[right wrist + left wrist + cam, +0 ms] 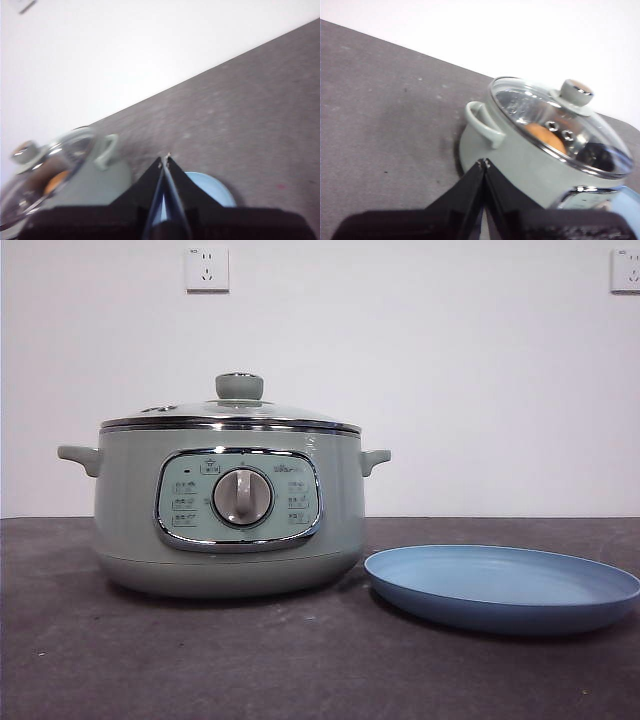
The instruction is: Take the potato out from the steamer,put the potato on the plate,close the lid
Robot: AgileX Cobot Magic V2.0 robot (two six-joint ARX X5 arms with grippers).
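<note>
So the orange-brown oval potato [546,138] is sitting inside the pale sage-green round steamer [230,510], visible through the chrome-rimmed glass lid [232,416], which is on, so nothing's been started. The steamer stands toward the left side of the dark bench, with the shallow light-blue plate [503,587] just beside it on the right, empty. Both claws are pinched fully closed and holding nothing. The left gripper [484,162] hangs off to the steamer's left, so I'd guess it's nearer the lid knob; the right gripper [165,158] hovers short of the plate.
</note>
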